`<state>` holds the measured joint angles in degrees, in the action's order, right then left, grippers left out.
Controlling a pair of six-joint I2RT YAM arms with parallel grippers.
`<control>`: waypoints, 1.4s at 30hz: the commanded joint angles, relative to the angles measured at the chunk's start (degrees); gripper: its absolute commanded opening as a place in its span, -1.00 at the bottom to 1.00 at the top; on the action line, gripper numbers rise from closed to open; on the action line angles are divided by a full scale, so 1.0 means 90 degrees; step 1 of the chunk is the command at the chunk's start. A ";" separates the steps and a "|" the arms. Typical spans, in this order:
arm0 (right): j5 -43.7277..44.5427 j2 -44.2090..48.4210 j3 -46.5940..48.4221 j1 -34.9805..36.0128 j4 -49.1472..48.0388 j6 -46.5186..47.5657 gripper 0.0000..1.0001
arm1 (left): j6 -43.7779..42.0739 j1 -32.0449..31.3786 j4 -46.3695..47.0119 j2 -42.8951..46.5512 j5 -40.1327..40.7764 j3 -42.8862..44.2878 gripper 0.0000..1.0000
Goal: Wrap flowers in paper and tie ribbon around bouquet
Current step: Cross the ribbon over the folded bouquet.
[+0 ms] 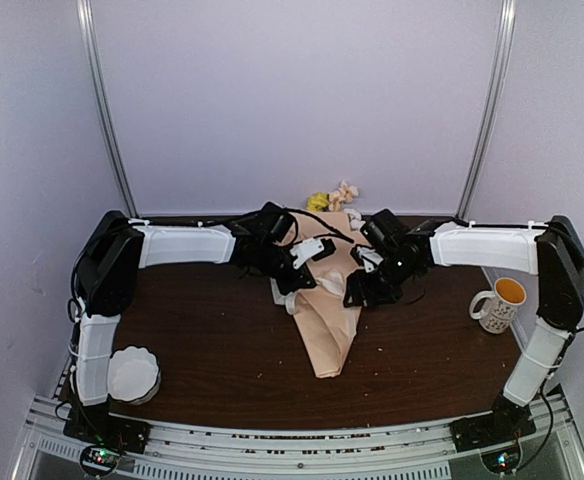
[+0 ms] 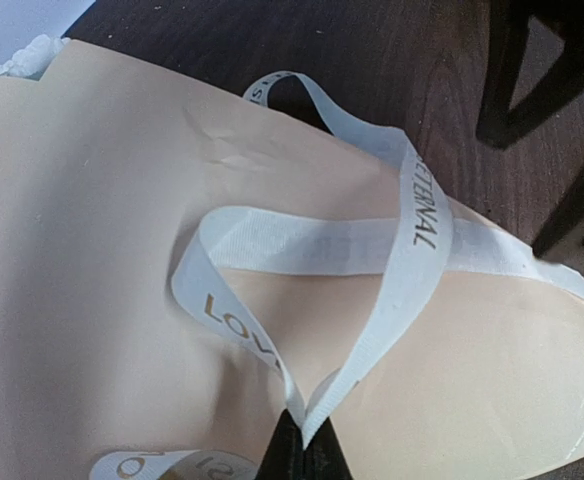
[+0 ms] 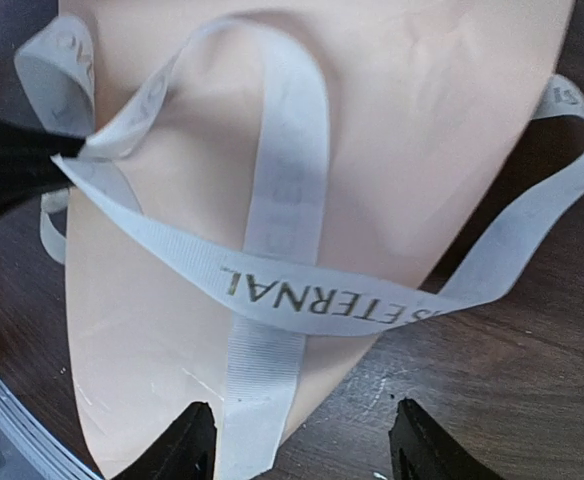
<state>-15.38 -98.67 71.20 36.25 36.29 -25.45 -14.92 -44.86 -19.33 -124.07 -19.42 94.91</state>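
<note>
Since the left tool (image 2: 302,452) is clamped shut right where two runs of the flat cream-white ribbon with grey lettering (image 2: 412,220) come together, that side looks sorted. The right tool (image 3: 302,445) has its fingers spread wide with nothing gripped. One strand of ribbon just runs down between them, lying over the right edge of the paper.

Moving outward, the ribbon loops loosely across the middle of the bouquet (image 1: 327,340), a peach-pink paper cone, and crosses over itself. I can't see any knot pulled snug. The cone lies flat in the middle of the dark brown tabletop (image 1: 222,340), pointed tail toward the near edge. Small yellow and pale blossoms (image 1: 332,197) poke out at the far end. A white mug with a yellow inside (image 1: 499,303) sits off to the right, and a white scalloped bowl (image 1: 132,375) sits near left, both well apart from the action.

My guess on handling: the ribbon is super light, floppy and a bit slick, so pinch it flat across its width where it lifts off the paper. The paper looks thin and crease-happy, and a hard tug could probably drag the whole cone or unroll it.
</note>
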 commanded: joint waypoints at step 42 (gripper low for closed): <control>0.0391 -0.0608 -0.0079 0.0303 -0.0515 -0.0467 -1.00 | 0.0575 0.0322 -0.0181 0.0746 -0.0552 -0.0093 0.21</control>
<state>-11.92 -104.29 69.60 38.83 31.40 -30.17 -12.27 -43.31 -21.37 -123.74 -21.58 94.45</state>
